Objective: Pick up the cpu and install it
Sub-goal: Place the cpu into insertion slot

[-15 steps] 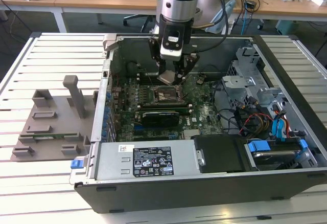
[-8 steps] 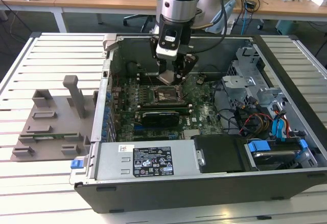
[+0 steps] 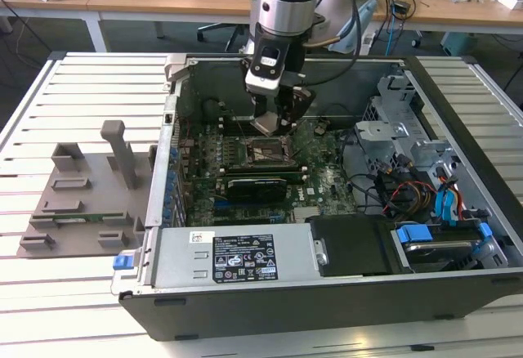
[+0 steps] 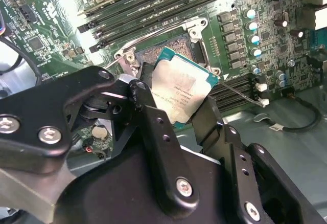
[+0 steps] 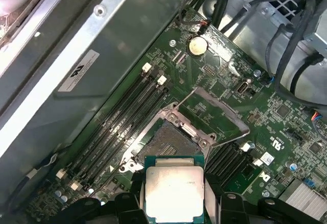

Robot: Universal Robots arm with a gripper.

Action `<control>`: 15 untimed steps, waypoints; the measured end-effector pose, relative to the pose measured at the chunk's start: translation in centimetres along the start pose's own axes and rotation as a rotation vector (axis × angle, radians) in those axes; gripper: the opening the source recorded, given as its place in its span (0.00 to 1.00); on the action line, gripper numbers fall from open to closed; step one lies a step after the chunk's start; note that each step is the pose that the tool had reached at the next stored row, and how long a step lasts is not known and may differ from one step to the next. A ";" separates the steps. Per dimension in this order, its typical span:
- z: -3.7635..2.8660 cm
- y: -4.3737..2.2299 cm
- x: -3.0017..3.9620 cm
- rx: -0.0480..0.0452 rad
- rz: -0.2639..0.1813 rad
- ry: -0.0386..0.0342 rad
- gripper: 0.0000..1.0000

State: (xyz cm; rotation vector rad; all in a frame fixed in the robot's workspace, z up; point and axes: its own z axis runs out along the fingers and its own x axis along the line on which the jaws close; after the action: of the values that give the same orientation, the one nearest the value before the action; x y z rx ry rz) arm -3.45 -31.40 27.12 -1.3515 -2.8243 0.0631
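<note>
cpu [image 5: 174, 193] gripped edge to edge in the hand [image 4: 179, 110], held just above the open socket [image 5: 164, 143]

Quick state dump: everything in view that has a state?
Small square silver-topped cpu: clamped by its edges, held over the socket, not seated.
Black two-finger gripper: shut on the cpu.
Metal-framed cpu socket: empty, contacts exposed.
Hinged metal load plate: swung open.
Dark grey computer case: lying flat, interior open.
</note>
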 end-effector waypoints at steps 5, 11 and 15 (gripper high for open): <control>0.01 0.00 0.00 0.0002 0.041 0.0017 0.55; 0.02 0.00 0.00 0.0006 0.081 0.0033 0.55; 0.02 0.00 0.00 0.0009 0.111 0.0045 0.55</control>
State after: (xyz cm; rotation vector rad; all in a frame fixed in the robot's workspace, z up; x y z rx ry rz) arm -3.45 -31.40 27.10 -1.5050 -2.7431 0.0620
